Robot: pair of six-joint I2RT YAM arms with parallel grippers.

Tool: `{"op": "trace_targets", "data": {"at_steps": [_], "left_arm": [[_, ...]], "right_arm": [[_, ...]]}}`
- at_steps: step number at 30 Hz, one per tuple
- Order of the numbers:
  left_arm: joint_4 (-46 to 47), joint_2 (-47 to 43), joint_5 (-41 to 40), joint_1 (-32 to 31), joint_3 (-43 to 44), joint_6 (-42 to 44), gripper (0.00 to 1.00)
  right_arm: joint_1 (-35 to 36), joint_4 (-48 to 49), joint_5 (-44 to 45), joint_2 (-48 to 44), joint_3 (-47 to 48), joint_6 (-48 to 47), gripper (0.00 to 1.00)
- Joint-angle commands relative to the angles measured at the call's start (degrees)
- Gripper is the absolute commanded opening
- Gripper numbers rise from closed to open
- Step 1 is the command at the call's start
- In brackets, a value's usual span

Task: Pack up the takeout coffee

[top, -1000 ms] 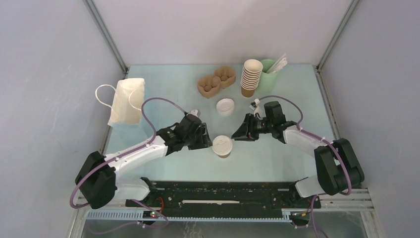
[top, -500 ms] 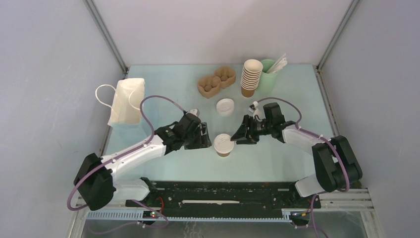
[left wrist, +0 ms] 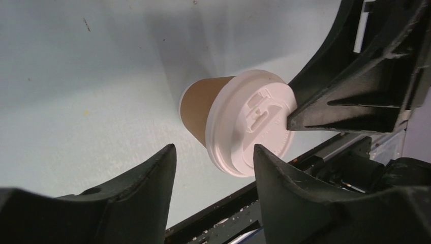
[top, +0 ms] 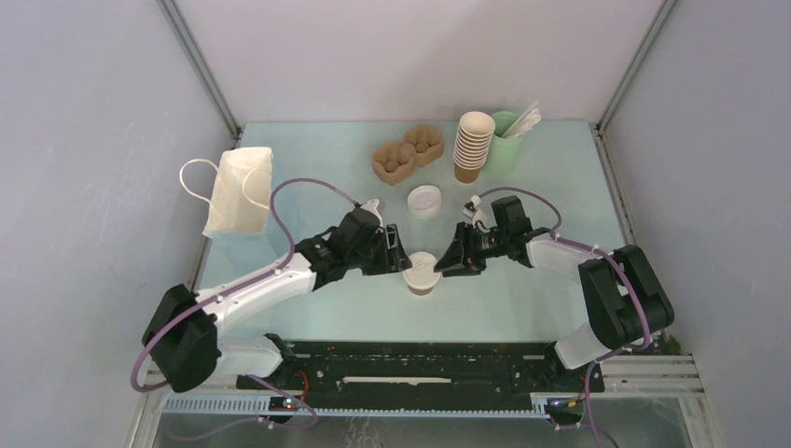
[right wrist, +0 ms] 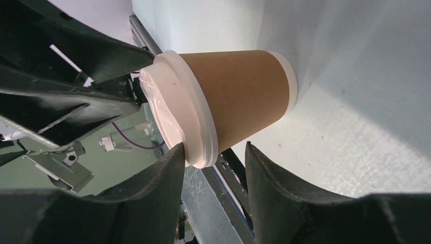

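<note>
Takeout coffee (top: 422, 279) is pictured upright near the middle of the table (top: 308, 168), towards its near edge, long axis vertical and white lid (top: 422, 266) uppermost. It is flanked closely by the left gripper (top: 400, 259) and right gripper (top: 447, 260), both spread and empty, neither clearly nearer.

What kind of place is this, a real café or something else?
Probably a robot test booth staged as a coffee counter, not a real café: plain grey walls enclose a table with robot arms bolted on, and it holds a stack of cups, a paper bag and a lidded cup.
</note>
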Motion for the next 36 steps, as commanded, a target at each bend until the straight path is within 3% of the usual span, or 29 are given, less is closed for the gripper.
{"op": "trace_targets", "data": {"at_steps": [1, 8, 17, 20, 23, 25, 32, 36], "left_arm": [[4.4, 2.7, 2.0, -0.6, -2.3, -0.8, 0.60], [4.1, 5.7, 0.5, -0.7, -5.8, -1.7, 0.50], [3.4, 2.8, -0.3, -0.7, -7.0, -1.5, 0.50], [2.1, 2.5, -0.7, -0.6, -5.1, -0.8, 0.50], [2.1, 3.1, -0.2, -0.7, -4.5, -0.6, 0.50], [2.2, 3.3, -0.1, -0.8, -4.5, -0.6, 0.50], [2.6, 4.1, 0.2, -0.9, -4.3, -0.4, 0.50], [2.5, 4.4, -0.2, -0.9, -4.4, -0.4, 0.50]], "right_arm": [[0.3, 2.1, -0.9, 1.4, 0.9, -2.3, 0.53], [-0.1, 4.6, 1.4, 4.1, -0.9, -3.2, 0.48], [-1.1, 4.2, 0.5, -0.4, -0.9, -0.7, 0.50], [-1.1, 5.5, -1.7, -2.1, 0.4, 2.0, 0.59], [-0.4, 5.1, -1.3, -2.1, 1.8, 2.0, 0.76], [-0.3, 4.6, -0.8, -1.0, 3.0, 1.3, 0.79], [0.6, 10.7, -3.8, 7.7, 7.5, 4.3, 0.75], [0.5, 11.9, -4.3, 12.0, 7.4, 3.9, 0.57]]}}
